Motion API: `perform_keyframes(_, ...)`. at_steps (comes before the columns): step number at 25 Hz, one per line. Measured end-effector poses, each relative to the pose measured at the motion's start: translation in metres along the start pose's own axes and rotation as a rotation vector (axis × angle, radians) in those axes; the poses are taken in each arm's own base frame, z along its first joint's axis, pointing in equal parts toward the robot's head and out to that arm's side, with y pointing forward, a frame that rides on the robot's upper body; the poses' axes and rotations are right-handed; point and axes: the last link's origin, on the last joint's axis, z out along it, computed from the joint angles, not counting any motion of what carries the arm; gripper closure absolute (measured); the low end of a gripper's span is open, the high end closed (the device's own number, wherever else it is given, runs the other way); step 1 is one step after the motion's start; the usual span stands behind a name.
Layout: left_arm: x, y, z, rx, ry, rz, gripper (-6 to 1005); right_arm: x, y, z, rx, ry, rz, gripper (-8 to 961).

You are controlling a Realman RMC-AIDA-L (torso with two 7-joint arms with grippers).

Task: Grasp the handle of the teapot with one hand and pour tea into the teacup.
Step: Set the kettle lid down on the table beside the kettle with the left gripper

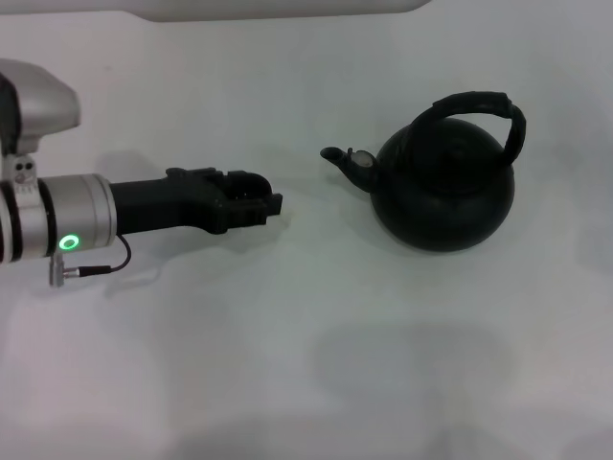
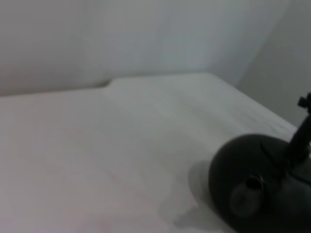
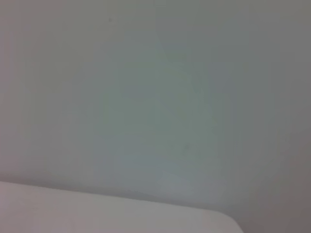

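The teapot point(image 1: 445, 196) stands on the white table right of centre, with its spout point(image 1: 335, 155) pointing toward my left arm. Its arched handle point(image 1: 479, 101) stands upright over the lid, with nothing holding it. My left gripper point(image 1: 273, 203) reaches in from the left, level with the spout and a short gap from it. A small round black shape point(image 1: 245, 184) sits at the claw's tip; I cannot tell whether it is the teacup or part of the claw. The left wrist view shows the teapot point(image 2: 257, 189) close by. My right gripper is out of view.
The white table point(image 1: 316, 345) spreads in front of the teapot and the arm. A pale wall point(image 2: 146, 34) rises behind the table's far edge. The right wrist view shows only wall and a strip of table point(image 3: 97, 213).
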Motion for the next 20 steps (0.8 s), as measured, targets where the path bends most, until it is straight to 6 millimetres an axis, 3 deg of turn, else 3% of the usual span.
perform_keyframes(9, 0.002, -0.007, 0.004, 0.021, -0.079, 0.007, 290, -0.002, 0.004, 0.000, -0.011, -0.017, -0.004, 470)
perform_keyframes(20, 0.035, -0.012, 0.027, 0.048, -0.130, 0.013, 290, -0.004, 0.010, -0.005, -0.022, -0.056, 0.008, 470)
